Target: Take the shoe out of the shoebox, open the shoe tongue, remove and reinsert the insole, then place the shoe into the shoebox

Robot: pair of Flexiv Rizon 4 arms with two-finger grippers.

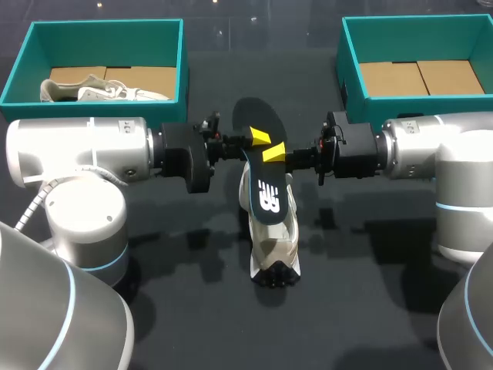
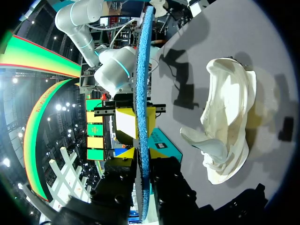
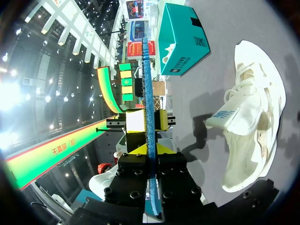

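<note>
Insole (image 1: pixel 255 118), one, in pinch of left end effector (image 1: pixel 259 139) and right end effector (image 1: pixel 273 153), above one shoe (image 1: pixel 278 240)

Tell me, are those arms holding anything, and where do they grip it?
Both hold the insole, over the shoe. The left tool pinches one long edge, the right tool the opposite edge, around its middle.

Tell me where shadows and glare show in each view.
Head view: soft shadows on the table flank the shoe. Left wrist view: harder shadows cross the table beside the shoe. Right wrist view: a dark shadow lies between shoe and insole; room lights glare beyond the table.
</note>
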